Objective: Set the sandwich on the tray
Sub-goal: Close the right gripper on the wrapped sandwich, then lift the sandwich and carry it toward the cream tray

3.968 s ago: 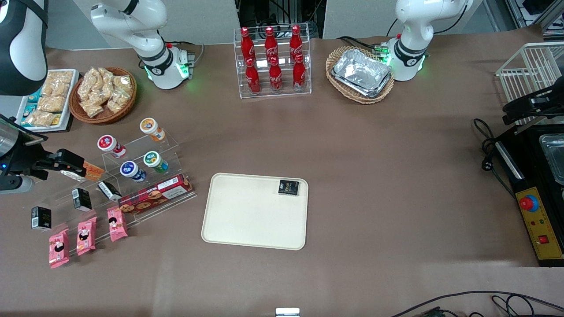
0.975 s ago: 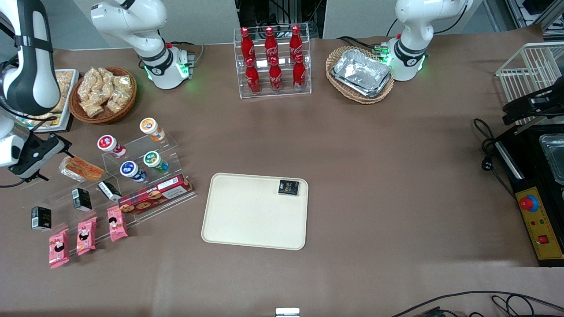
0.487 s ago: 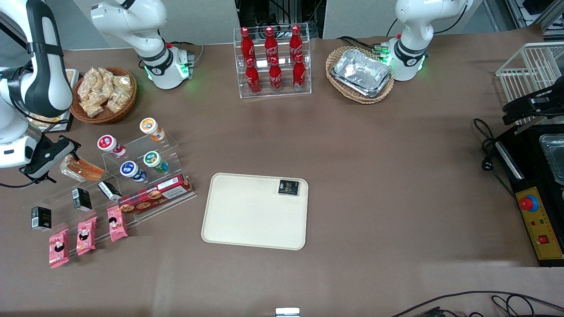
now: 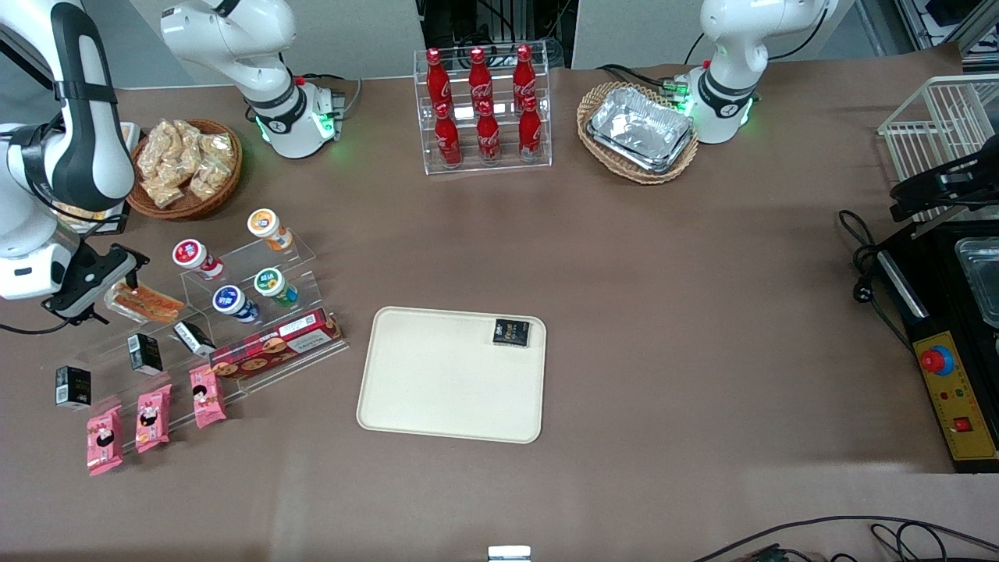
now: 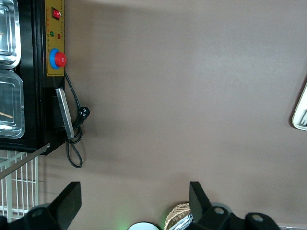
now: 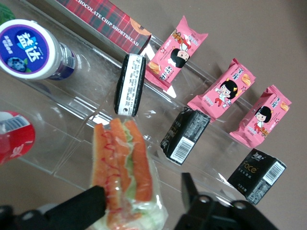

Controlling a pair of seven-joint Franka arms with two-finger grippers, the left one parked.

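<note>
A brown table (image 4: 663, 257) carries everything. Toward the working arm's end, the gripper (image 4: 117, 287) hangs over the clear acrylic shelf (image 4: 257, 257), its fingers (image 6: 79, 208) spread on either side of the sandwich's broad end; whether they press it I cannot tell. The sandwich (image 4: 144, 303) lies on the shelf, long axis running from the gripper toward the cups (image 4: 234, 303), narrow tip nearest the shelf's black packet (image 6: 128, 85). A wicker basket (image 4: 183, 168) farther from the front camera than the shelf holds snack bags. The tray (image 4: 437, 390) sits close beside the shelf, holding one dark packet (image 4: 511, 332). A second basket (image 4: 640, 133) holds foil trays.
</note>
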